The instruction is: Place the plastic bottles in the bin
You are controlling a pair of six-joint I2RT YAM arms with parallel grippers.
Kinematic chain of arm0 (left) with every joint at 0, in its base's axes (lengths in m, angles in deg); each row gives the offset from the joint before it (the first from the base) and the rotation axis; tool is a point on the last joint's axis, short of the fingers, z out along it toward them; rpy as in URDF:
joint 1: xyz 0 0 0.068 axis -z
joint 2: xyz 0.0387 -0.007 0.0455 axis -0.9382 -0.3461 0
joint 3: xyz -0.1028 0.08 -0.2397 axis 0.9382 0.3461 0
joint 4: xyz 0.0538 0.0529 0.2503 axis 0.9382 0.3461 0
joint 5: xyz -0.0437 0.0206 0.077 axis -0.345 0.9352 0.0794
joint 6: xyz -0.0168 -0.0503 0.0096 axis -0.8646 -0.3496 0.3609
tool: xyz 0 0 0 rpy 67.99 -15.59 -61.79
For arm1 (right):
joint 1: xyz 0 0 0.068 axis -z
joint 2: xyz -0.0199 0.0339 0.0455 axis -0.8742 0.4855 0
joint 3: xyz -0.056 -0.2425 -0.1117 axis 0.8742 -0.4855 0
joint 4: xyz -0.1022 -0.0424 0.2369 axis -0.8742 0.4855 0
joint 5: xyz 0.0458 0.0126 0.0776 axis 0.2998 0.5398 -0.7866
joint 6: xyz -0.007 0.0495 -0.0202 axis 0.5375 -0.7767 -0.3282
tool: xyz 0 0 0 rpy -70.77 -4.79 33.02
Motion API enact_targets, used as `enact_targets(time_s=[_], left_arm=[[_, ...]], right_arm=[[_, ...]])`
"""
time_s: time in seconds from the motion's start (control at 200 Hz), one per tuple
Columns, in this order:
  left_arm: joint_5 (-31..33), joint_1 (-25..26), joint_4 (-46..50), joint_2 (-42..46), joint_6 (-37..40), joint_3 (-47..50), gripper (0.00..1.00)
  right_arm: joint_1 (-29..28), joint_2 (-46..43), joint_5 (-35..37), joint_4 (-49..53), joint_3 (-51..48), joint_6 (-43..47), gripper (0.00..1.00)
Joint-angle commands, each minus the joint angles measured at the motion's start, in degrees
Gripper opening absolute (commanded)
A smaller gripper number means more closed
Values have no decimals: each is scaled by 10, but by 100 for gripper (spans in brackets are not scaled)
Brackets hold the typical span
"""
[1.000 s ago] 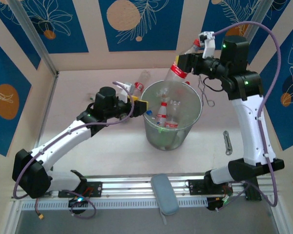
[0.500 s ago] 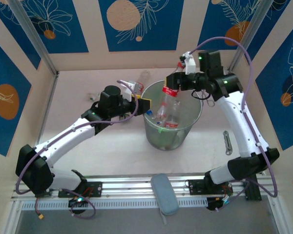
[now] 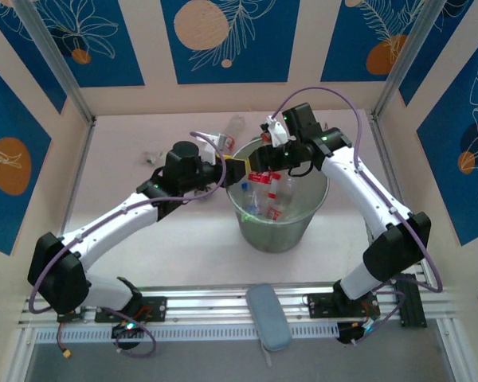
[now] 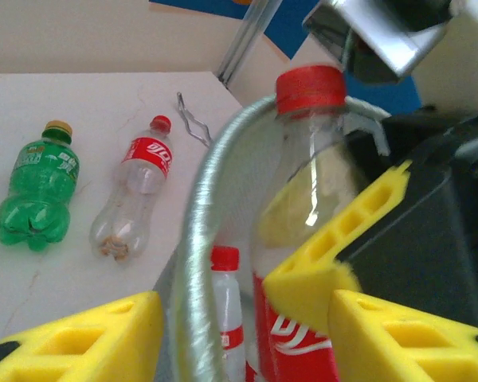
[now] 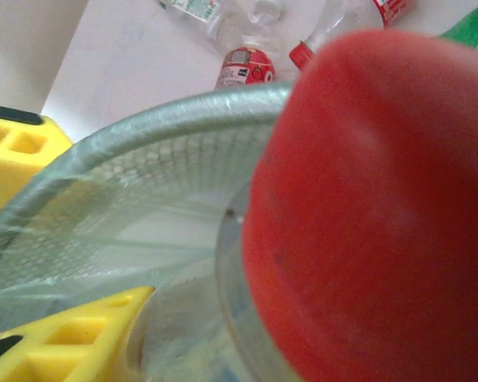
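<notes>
**Bin:** The bin (image 3: 283,231) is standing at mid-worktop (image 3: 199,247). At least two red-labelled bottles (image 3: 275,195) are standing inside it.

**Right arm:** The right fingers (image 3: 259,165) are hanging over the bin's rim at 11 o'clock. They are clamping the held bottle (image 4: 303,191), which is upright with its red cap on top. In the left wrist view one yellow finger is pressing against the bottle's shoulder. The bottle's lower body is sitting inside the rim line, with another red-capped bottle beside it lower down.

**Left arm:** The left fingers (image 3: 237,169) are standing at the rim at 10 o'clock. They are well parted and gripping nothing. The rim is running up between them, close to the outer finger. I cannot tell whether it is touching that finger.

**Worktop:** A green bottle (image 4: 36,191) with a yellow cap and a red-label bottle (image 4: 135,191) are lying side by side beyond the bin, apart from each other and from the bin. A small clear bottle (image 3: 151,155) is lying well out, between 9 and 10 o'clock.
</notes>
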Motion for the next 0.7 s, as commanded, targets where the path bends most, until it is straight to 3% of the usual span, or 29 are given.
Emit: enact_targets(time_s=[0.0, 0.14, 0.695], left_arm=[[10, 9, 24, -18, -6, 21, 56], [13, 11, 18, -20, -13, 22, 56], [32, 15, 32, -20, -15, 23, 54]], right_arm=[[-14, 5, 1, -12, -26, -16, 36], [-14, 4, 19, -29, -55, -18, 39], [-3, -19, 13, -49, -73, -15, 76]])
